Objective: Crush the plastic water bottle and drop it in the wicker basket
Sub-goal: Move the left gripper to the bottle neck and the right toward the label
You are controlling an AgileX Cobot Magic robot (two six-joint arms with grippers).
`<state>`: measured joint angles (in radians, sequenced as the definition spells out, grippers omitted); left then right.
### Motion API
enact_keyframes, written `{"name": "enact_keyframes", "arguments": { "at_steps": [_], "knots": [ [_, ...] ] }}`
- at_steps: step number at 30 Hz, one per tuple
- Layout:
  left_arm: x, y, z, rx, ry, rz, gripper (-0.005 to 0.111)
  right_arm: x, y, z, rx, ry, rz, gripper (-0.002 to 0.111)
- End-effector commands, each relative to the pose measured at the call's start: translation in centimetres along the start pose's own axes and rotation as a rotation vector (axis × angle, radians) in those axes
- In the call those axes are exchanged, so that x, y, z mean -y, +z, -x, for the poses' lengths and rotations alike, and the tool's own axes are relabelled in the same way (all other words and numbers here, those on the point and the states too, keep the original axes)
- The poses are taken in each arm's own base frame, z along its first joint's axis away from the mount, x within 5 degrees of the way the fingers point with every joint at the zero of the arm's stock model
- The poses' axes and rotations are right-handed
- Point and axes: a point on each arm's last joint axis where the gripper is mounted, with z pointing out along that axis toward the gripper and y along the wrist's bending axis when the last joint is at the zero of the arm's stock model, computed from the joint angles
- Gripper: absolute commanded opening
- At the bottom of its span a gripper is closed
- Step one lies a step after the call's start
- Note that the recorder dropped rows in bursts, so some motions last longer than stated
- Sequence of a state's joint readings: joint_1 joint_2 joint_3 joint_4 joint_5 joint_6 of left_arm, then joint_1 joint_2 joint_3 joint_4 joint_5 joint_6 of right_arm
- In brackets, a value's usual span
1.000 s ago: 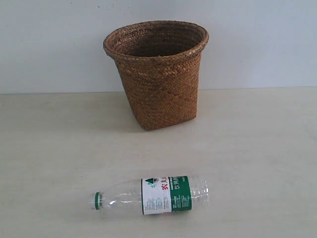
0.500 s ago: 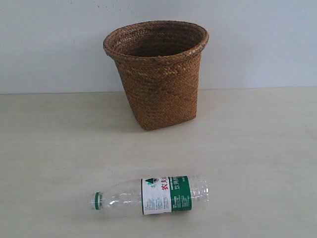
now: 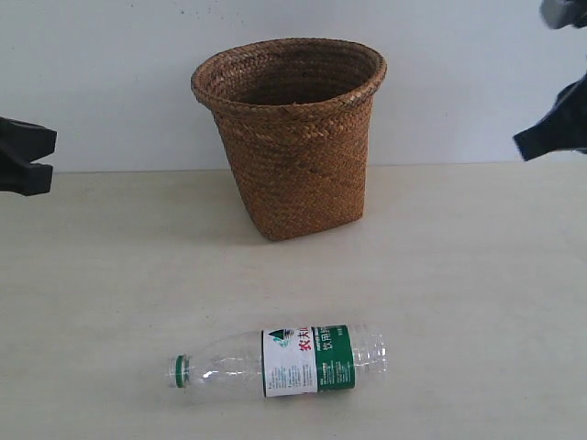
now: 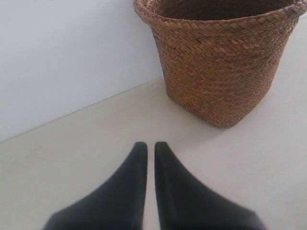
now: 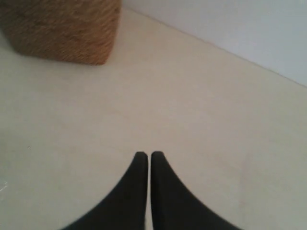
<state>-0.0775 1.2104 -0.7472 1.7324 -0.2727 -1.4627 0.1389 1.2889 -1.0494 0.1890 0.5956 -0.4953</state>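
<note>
— While the small clear ribbed plastic water bottle [image 3: 280,359] is lying sideways on the pale table [image 3: 459,275], well apart from the tall brown woven wicker basket [image 3: 298,174], you are probably facing something light, springy and slippery.
— Gripping where?
— Likely across the label. Your left gripper [image 4: 147,145] and right gripper [image 5: 146,155] are hovering pinched nearly shut, empty; the basket's inside bottom is hiding from view.
</note>
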Motion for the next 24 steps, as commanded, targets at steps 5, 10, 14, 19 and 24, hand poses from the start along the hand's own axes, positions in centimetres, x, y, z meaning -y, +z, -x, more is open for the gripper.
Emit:
{"name": "enact_keyframes", "arguments": {
  "at_steps": [5,10,14,19,24],
  "knots": [
    [-1.9,-0.1,0.1,-0.060,0.419,0.205,0.004,-3.1,1.6,0.7,-0.048,-0.206,0.123,0.000],
    [-4.6,-1.1,-0.1,-0.194,0.556,0.500,0.004,-3.1,1.6,0.7,-0.052,-0.210,0.125,0.000],
    [-6.0,-2.4,-1.4,-0.306,0.275,0.698,0.004,-3.1,1.6,0.7,-0.054,-0.227,0.128,0.000],
    [-5.3,-2.5,-3.4,-0.473,0.091,0.622,0.004,-3.1,1.6,0.6,-0.054,-0.226,0.129,0.000],
    [-3.3,-1.6,-3.8,-0.496,0.085,0.363,0.004,-3.4,1.6,0.5,-0.068,-0.202,0.158,0.000]
  ]
}}
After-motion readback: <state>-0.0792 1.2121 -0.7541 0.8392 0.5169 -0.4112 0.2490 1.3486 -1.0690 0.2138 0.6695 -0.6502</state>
